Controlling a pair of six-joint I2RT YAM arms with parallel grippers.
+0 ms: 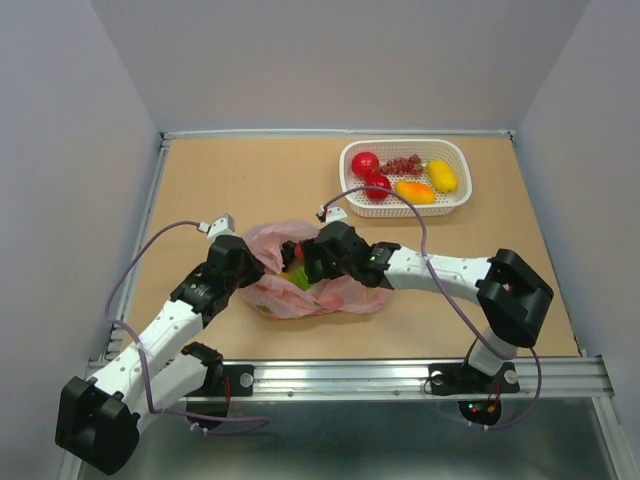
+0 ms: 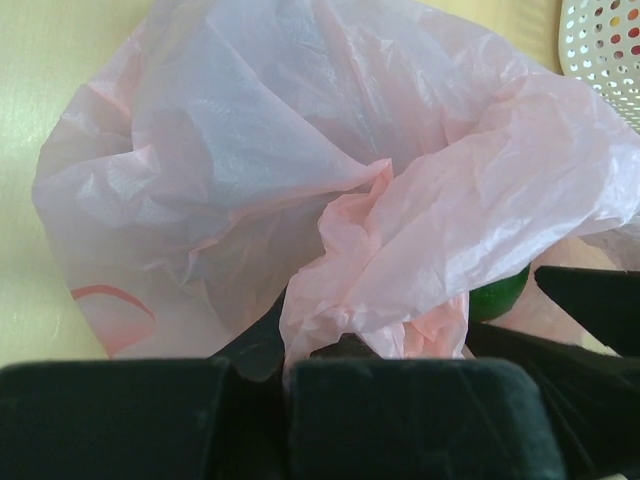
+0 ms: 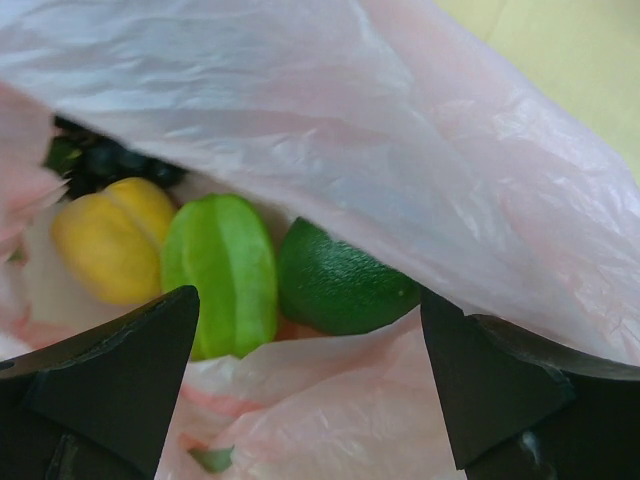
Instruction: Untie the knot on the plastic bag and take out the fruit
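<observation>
The pink plastic bag (image 1: pixel 300 285) lies open on the table's middle. My left gripper (image 1: pixel 247 262) is shut on a bunched fold of the bag's rim (image 2: pixel 370 300), which holds the opening up. My right gripper (image 1: pixel 318 258) is open at the bag's mouth, its fingers (image 3: pixel 140 370) spread wide and holding nothing. Inside the bag lie a dark green lime (image 3: pixel 340 280), a light green ribbed fruit (image 3: pixel 220 270), a yellow fruit (image 3: pixel 105 240) and dark grapes (image 3: pixel 100 160). The lime also shows in the left wrist view (image 2: pixel 500 292).
A white basket (image 1: pixel 405 202) stands at the back right, holding two red fruits (image 1: pixel 370 172), grapes, an orange fruit (image 1: pixel 415 191) and a yellow fruit (image 1: pixel 442 175). Its corner shows in the left wrist view (image 2: pixel 605 45). Grey walls enclose the table.
</observation>
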